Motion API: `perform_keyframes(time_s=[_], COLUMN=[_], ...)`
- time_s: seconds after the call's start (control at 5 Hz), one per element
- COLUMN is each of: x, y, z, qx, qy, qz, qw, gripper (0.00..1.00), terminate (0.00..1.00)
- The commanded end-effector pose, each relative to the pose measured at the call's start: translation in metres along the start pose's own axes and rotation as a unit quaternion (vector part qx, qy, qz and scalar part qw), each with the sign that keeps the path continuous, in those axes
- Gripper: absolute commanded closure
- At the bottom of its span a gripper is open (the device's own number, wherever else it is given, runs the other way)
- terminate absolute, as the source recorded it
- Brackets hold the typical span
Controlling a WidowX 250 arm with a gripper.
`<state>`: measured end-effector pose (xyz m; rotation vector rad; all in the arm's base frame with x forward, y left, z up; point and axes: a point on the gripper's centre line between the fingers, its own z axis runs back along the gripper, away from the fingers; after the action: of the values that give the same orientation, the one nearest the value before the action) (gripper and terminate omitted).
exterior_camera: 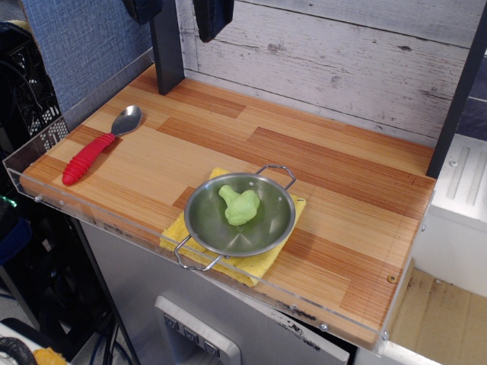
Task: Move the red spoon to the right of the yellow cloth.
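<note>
Observation.image view: we see the red spoon [95, 150] flat nr the table's [358, 198] left edge, untouched. Yellow cloth [237, 265] sits at front edge under steel pan [239, 214] w/ green toy [241, 205], pinned. Gripper [211, 17] mostly cropped at back; jaws—can't tell.

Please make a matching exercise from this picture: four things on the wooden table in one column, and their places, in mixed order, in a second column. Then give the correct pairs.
Things:
1. red-handled spoon with shiny metal bowl
2. bright yellow fabric cloth
3. round steel pan with two wire handles
4. lumpy green toy

Places:
A. inside the pan
B. on top of the cloth
C. near the table's left end, apart from the rest
D. flat on the wood near the front edge, under the pan

Pairs: 1-C, 2-D, 3-B, 4-A
</note>
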<state>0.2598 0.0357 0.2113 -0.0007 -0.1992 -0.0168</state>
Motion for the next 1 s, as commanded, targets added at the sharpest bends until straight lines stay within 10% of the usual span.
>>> perform_keyframes(time_s=[0.0, 0.8], x=[0.000, -0.002], y=[0.000, 0.151], z=[0.000, -0.045], qx=[0.000, 0.041], qy=[0.000, 0.021], qz=[0.000, 0.036], qw=[1.0000, 0.9983], gripper=[0.00, 0.00], terminate=[0.00, 0.00])
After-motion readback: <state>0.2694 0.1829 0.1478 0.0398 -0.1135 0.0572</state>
